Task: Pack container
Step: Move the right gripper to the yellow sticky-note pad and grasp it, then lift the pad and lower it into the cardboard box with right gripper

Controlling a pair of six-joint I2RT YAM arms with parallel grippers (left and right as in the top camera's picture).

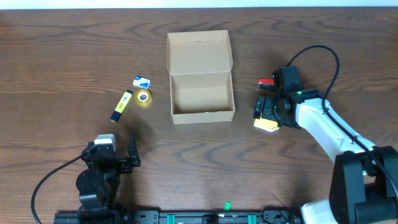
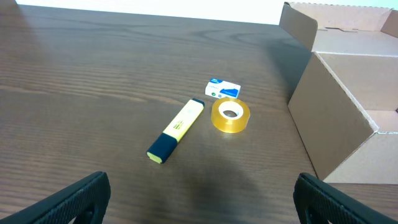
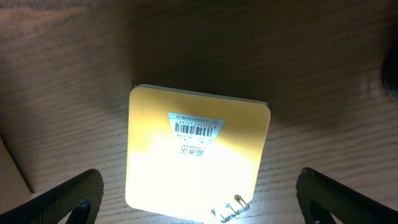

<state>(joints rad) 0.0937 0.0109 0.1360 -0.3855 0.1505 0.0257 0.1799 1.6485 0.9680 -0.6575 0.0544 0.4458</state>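
Observation:
The container [image 1: 201, 78] is a tan cardboard box standing open mid-table, its flap lid folded back; its side wall also fills the right of the left wrist view [image 2: 339, 106]. My right gripper [image 1: 266, 112] hangs open just right of the box, over a small yellow square notepad [image 3: 196, 155] with a barcode label, its fingers [image 3: 68, 199] either side and clear of it. My left gripper [image 2: 202, 199] is open and empty near the front edge, short of a yellow highlighter [image 2: 176, 130], a tape roll [image 2: 230, 116] and a small blue-and-white box [image 2: 222, 89].
A small red and black item [image 1: 266, 82] lies just behind the right gripper. Small metal rings run through the yellow notepad's near corner. The right arm's cable loops above the table at the right.

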